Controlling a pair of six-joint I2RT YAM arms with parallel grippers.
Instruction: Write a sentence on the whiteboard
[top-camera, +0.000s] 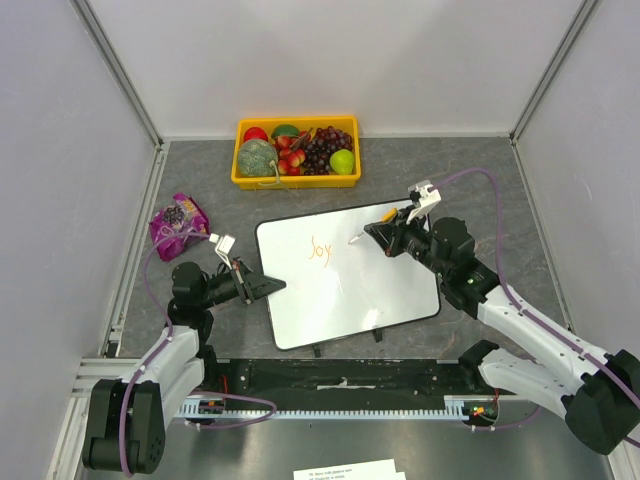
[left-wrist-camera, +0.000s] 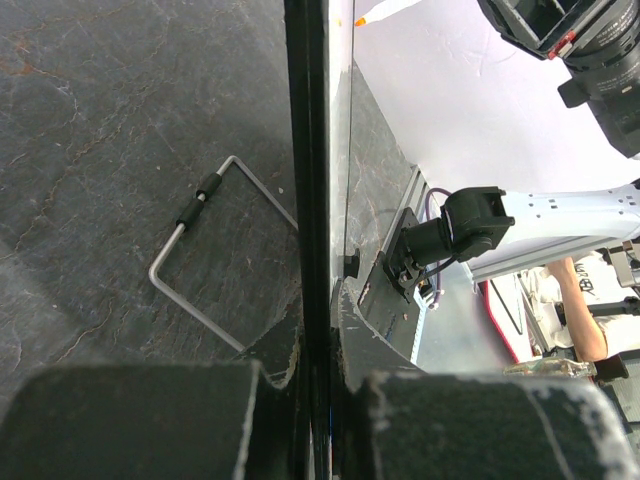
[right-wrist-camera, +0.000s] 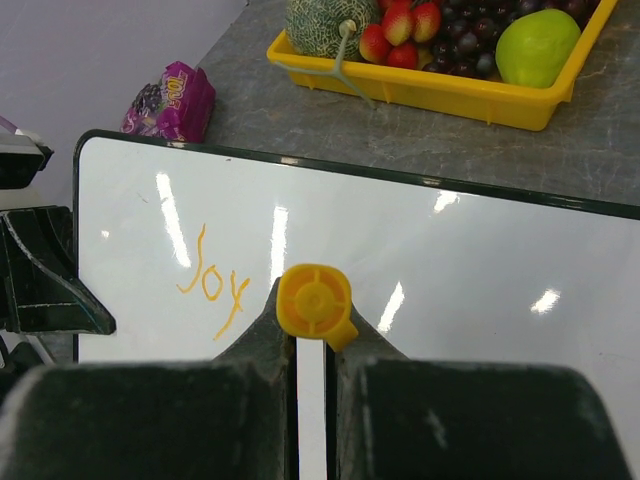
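The whiteboard (top-camera: 345, 285) lies tilted in the middle of the table, glossy white with a thin black frame. Of the sentence, the orange word "Joy" (top-camera: 320, 247) shows near the board's upper left, and the right wrist view shows it too (right-wrist-camera: 210, 283). My left gripper (top-camera: 270, 285) is shut on the board's left edge, which the left wrist view shows edge-on as a black line (left-wrist-camera: 305, 150) between the fingers. My right gripper (top-camera: 378, 232) is shut on a marker (right-wrist-camera: 315, 303) with a yellow end. The marker's tip (top-camera: 353, 240) sits just right of "Joy".
A yellow fruit tray (top-camera: 296, 181) with melon, grapes, strawberries and a green apple stands behind the board. A purple snack packet (top-camera: 178, 223) lies at the left. A bent wire stand (left-wrist-camera: 200, 270) shows under the board. Grey walls close in three sides.
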